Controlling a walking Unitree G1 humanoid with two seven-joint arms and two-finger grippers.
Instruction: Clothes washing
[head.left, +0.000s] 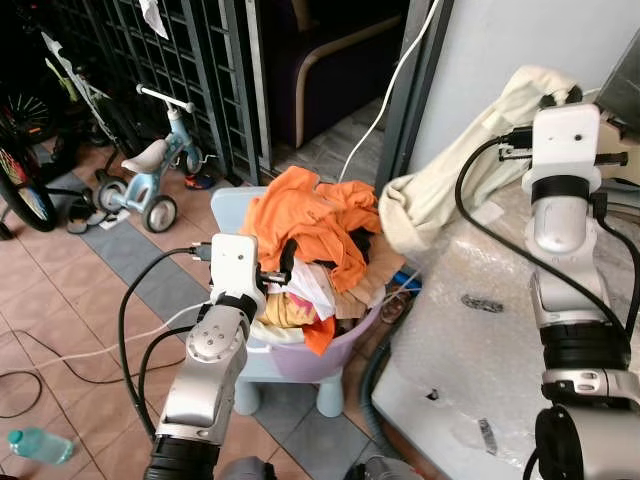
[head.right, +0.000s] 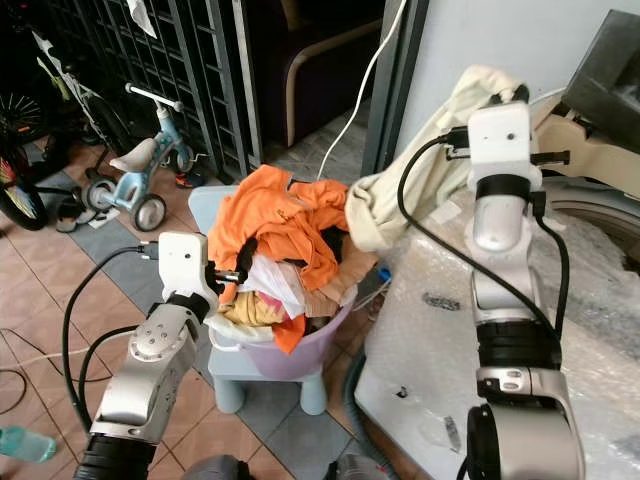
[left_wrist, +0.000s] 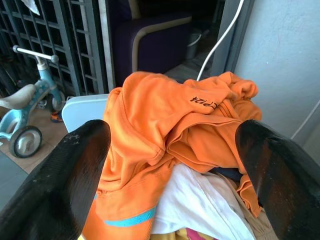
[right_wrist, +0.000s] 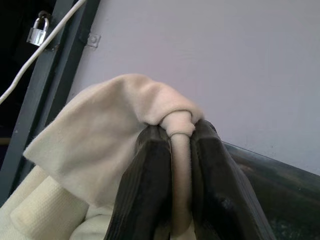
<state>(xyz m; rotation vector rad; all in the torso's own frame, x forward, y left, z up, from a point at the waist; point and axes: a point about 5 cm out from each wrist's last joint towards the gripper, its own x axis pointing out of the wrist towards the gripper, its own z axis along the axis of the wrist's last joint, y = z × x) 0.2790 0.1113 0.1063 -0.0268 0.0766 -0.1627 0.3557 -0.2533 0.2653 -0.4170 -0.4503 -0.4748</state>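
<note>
Right gripper (right_wrist: 180, 145) pinching cream cloth (right_wrist: 100, 145), padlock (right_wrist: 37, 31) behind

soft daylight is falling evenly across the tiled floor (head.left: 70, 290) and the pale wall (head.left: 520, 40), casting only faint shadows. the doorway (head.left: 330, 60) behind is sitting in deep shade. both head views are staying sharp. the near black fingers (left_wrist: 55, 190) are looking blurred in the left wrist view.
</note>
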